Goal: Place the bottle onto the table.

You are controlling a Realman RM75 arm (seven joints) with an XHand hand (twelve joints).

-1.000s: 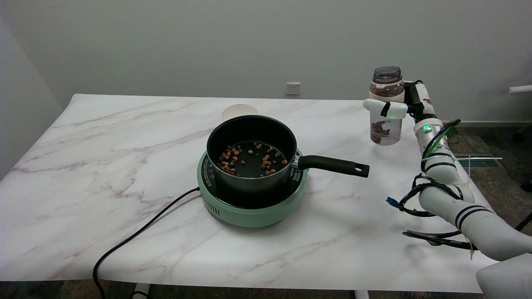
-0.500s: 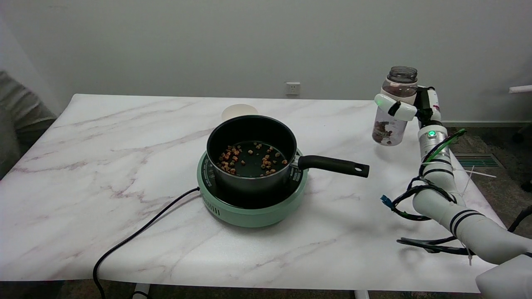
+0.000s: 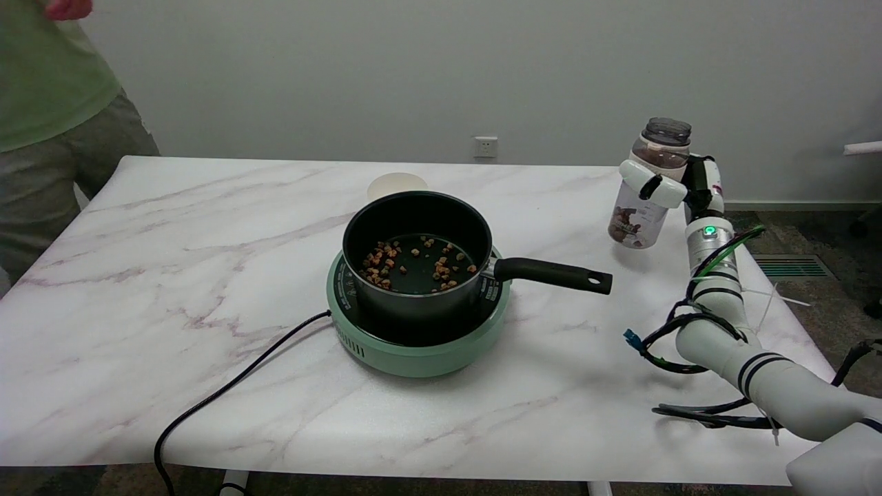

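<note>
Since a second ago I've brought the bottle [image 3: 644,193] lower and tilted it; a person [image 3: 48,103] has walked in at left. My right hand [image 3: 679,184] has its fingers [image 3: 651,182] wrapped around it, above the tabletop [image 3: 207,227] right of the saucepan [image 3: 420,255]. Setting down and release remain.

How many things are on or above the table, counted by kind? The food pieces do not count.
Clear plastic bottle held by the right hand: 1
Black saucepan: 1
Round green electric hotplate: 1
Black power cable: 1
Round cream lid: 1
Total: 5
</note>
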